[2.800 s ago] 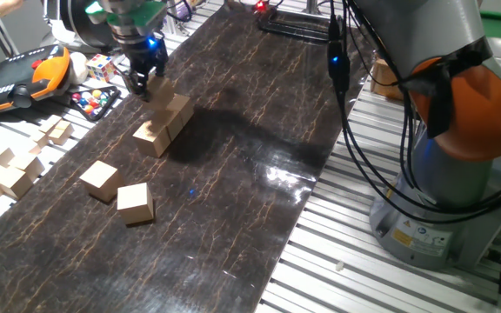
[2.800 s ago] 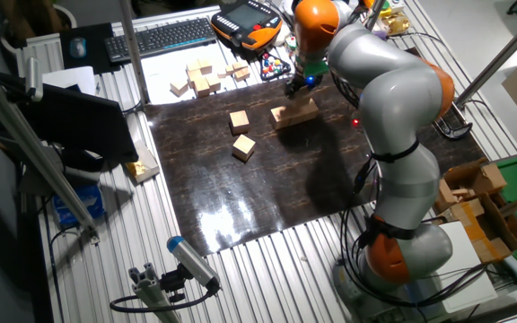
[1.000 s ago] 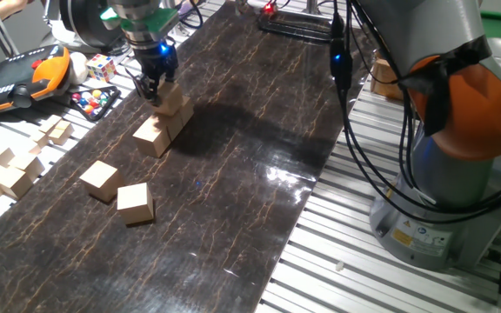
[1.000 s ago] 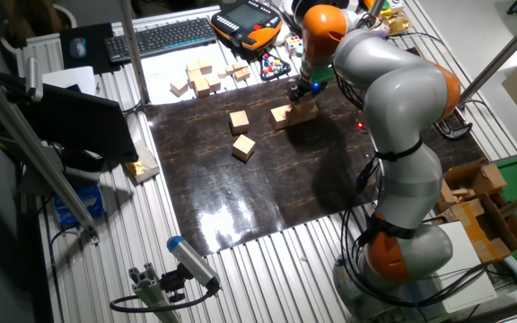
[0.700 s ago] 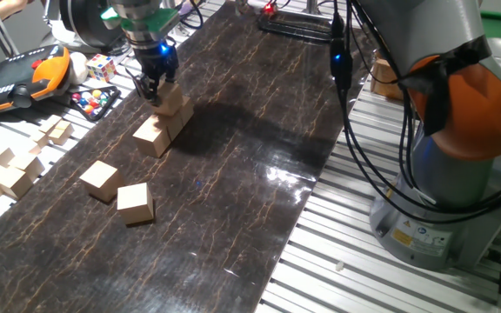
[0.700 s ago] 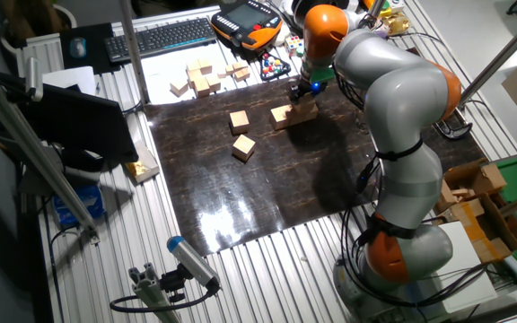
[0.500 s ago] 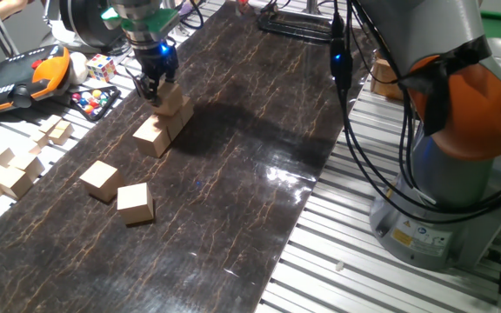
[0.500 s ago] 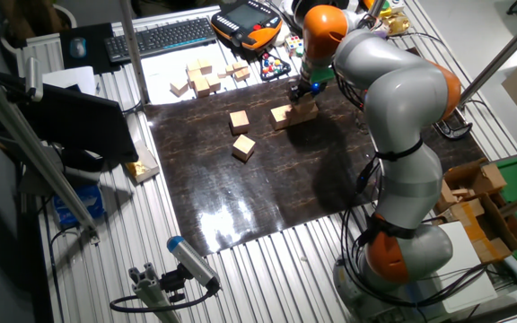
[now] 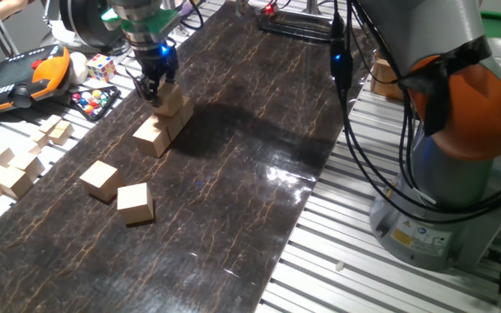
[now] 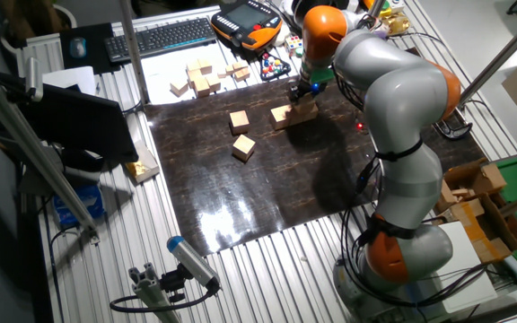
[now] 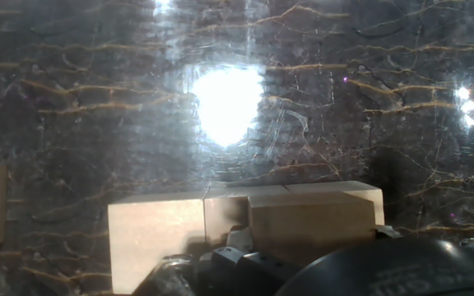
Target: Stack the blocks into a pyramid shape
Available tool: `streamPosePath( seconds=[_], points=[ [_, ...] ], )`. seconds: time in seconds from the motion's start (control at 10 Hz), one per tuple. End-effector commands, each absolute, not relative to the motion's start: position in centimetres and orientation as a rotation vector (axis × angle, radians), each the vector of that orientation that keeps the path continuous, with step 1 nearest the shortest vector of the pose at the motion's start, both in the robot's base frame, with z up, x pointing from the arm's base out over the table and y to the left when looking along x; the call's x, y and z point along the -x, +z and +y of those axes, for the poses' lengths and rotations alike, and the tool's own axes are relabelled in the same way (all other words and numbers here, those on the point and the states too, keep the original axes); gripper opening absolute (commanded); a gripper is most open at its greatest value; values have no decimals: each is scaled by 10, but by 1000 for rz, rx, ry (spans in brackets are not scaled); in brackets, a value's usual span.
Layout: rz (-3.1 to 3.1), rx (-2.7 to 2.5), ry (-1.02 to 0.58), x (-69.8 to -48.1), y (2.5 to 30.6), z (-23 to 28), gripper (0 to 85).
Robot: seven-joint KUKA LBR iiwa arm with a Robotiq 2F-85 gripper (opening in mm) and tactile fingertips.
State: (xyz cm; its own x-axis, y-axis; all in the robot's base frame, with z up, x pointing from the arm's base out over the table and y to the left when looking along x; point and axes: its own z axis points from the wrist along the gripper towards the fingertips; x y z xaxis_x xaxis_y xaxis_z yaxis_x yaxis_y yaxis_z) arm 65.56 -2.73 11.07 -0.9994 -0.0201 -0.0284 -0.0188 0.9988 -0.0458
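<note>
Dark marbled table (image 9: 259, 130): our claw (image 9: 150, 87) grips a light, rigid tan wooden cube (image 9: 170, 96); we clamp flat opposite faces.

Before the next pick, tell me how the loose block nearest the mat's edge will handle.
The loose block looks like plain rigid wood, so it likely won't deform. Its flat faces on the dark mat suggest it will slide, not roll. It is probably light.
</note>
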Motion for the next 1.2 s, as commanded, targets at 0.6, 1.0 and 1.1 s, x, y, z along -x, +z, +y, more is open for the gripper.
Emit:
streamPosePath(
  seconds=[0.6,1.0,1.1],
  points=[
    [3104,-8,-59,-655,109,-27,380],
    [3096,-21,-66,-655,109,-27,567],
    [3091,-26,-65,-654,109,-27,600]
  ],
)
